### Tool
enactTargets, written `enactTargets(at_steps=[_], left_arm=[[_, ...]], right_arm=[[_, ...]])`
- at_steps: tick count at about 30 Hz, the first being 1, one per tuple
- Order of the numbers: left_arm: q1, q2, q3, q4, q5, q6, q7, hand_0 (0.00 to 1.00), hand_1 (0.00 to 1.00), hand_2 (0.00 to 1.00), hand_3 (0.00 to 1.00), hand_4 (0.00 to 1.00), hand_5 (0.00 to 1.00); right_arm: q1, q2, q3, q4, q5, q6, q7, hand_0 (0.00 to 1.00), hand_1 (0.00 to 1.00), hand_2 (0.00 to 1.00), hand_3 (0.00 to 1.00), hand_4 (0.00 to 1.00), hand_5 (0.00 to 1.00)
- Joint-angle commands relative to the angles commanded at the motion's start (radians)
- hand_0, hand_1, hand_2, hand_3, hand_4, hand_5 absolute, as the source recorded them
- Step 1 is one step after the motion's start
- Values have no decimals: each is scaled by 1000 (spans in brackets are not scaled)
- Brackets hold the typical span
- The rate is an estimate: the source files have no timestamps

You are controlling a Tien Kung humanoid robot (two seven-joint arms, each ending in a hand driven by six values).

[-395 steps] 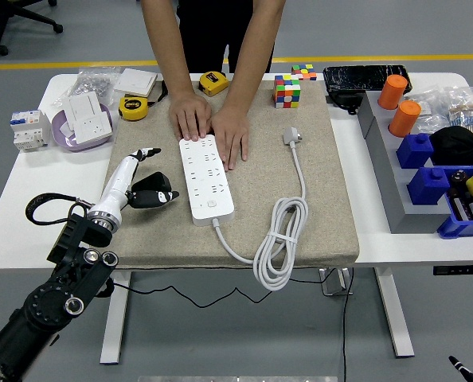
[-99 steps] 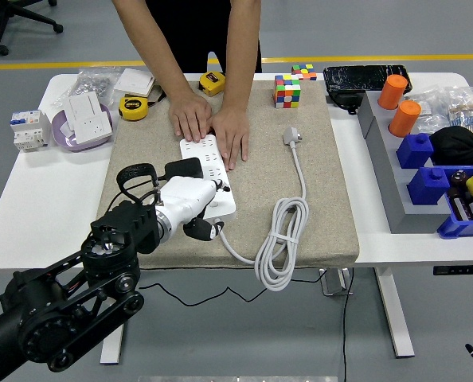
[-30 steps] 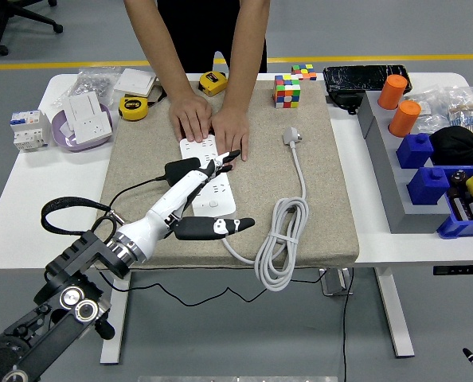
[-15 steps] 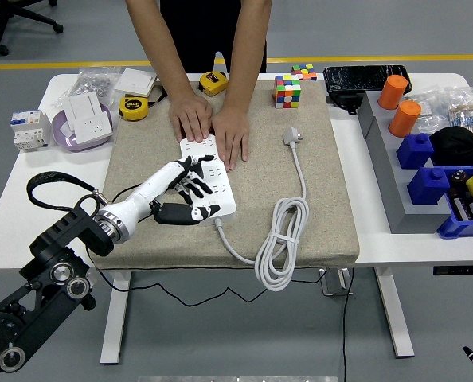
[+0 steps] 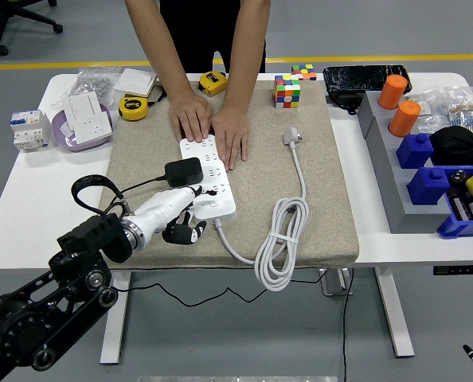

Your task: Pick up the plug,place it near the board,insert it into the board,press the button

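Note:
A white power strip (image 5: 210, 177) lies on the beige mat, running from the person's hands toward me. A black plug (image 5: 183, 172) with a thin black cable sits at the strip's left edge, about halfway along; I cannot tell how deep it is seated. My left hand (image 5: 181, 227) is at the strip's near left corner, low over the mat. Its index finger is stretched out, the others are curled, and they hold nothing. The strip's round button (image 5: 213, 204) is just right of the hand and uncovered. The person's two hands (image 5: 213, 123) press flat on the strip's far end.
The strip's white cord lies coiled (image 5: 280, 239) at the mat's near right, ending in a white plug (image 5: 291, 136). A Rubik's cube (image 5: 287, 90) and tape measures (image 5: 133, 107) stand at the back. Grey and blue bins (image 5: 416, 171) fill the right side.
My left hand has drawn back from over the strip toward the near left, and its fingers, except the index finger, have curled in. The black plug now shows uncovered at the strip's left edge.

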Motion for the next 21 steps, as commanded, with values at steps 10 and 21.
enactTargets(at_steps=[10, 21], left_arm=[[-13, -21, 20, 46, 3, 17, -11, 74, 38, 155, 885, 497, 2], [-8, -34, 7, 70, 25, 20, -14, 74, 38, 155, 879, 497, 2]], right_arm=[[2, 0, -1, 0, 3, 0, 1, 952, 901, 850, 870, 998, 998], [-4, 0, 2, 0, -3, 1, 0, 952, 901, 850, 869, 998, 998]])
